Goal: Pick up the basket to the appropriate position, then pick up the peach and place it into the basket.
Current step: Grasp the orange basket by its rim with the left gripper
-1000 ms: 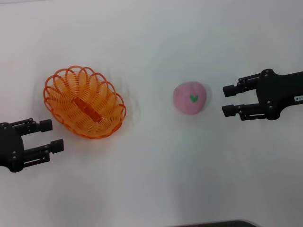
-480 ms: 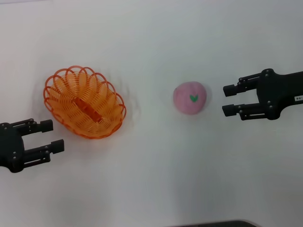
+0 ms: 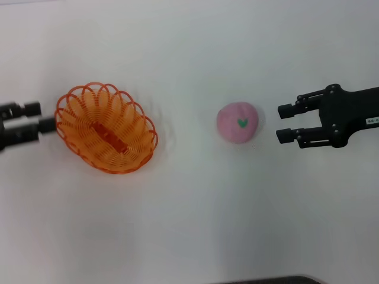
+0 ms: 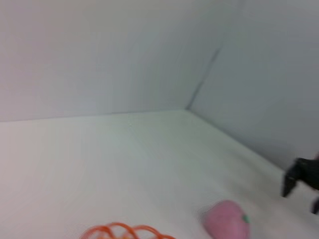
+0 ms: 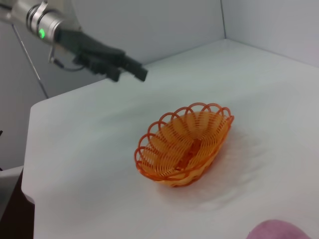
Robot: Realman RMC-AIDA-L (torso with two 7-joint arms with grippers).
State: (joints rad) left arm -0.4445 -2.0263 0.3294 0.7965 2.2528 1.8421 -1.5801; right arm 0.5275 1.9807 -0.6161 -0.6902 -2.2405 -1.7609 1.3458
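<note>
Even, bright overhead light washed the white counter; shadows were faint, while the left wrist view appeared soft and blurred.

You have a plain white table before you, smooth and matte, filling the head view. An oval orange wire basket with a looped scalloped rim sits directly on it toward the left side, a flat orange strip lying along its bottom. A round pale-pink peach with a small green heart-shaped mark on top rests on the table right of centre, well apart from the basket, with bare white surface between the two.
</note>
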